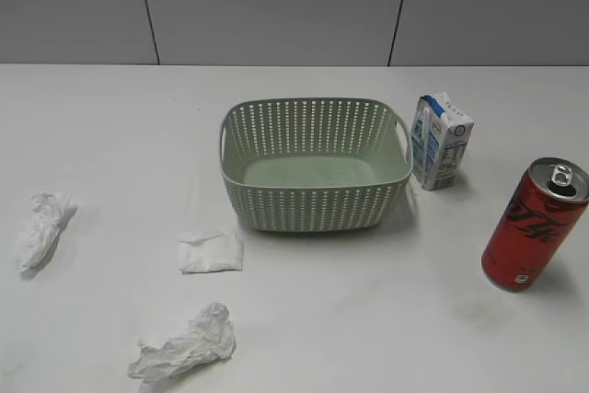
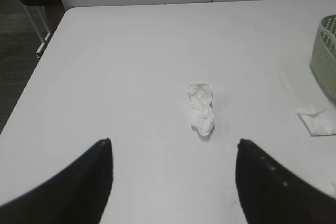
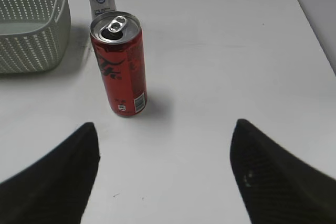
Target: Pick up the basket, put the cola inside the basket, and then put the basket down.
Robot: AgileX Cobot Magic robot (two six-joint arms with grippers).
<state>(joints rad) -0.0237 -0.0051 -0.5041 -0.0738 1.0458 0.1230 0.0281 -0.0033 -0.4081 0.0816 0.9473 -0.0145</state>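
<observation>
The pale sage-green basket [image 1: 315, 165] stands empty on the white table, mid-back; its edge shows in the left wrist view [image 2: 324, 56] and its wall in the right wrist view [image 3: 31, 24]. The red cola can [image 1: 534, 225] stands upright at the right, apart from the basket; it also shows in the right wrist view [image 3: 118, 66]. My left gripper [image 2: 173, 142] is open and empty above bare table, left of the basket. My right gripper [image 3: 165, 127] is open and empty, short of the cola and to its right. Neither gripper shows in the exterior view.
A blue-and-white carton [image 1: 442, 141] stands right of the basket, behind the cola. Crumpled white tissues [image 1: 211, 252] lie at the left [image 1: 41, 230], front of the basket and near the front edge [image 1: 184, 345]. The table's left edge [image 2: 31, 85] is near.
</observation>
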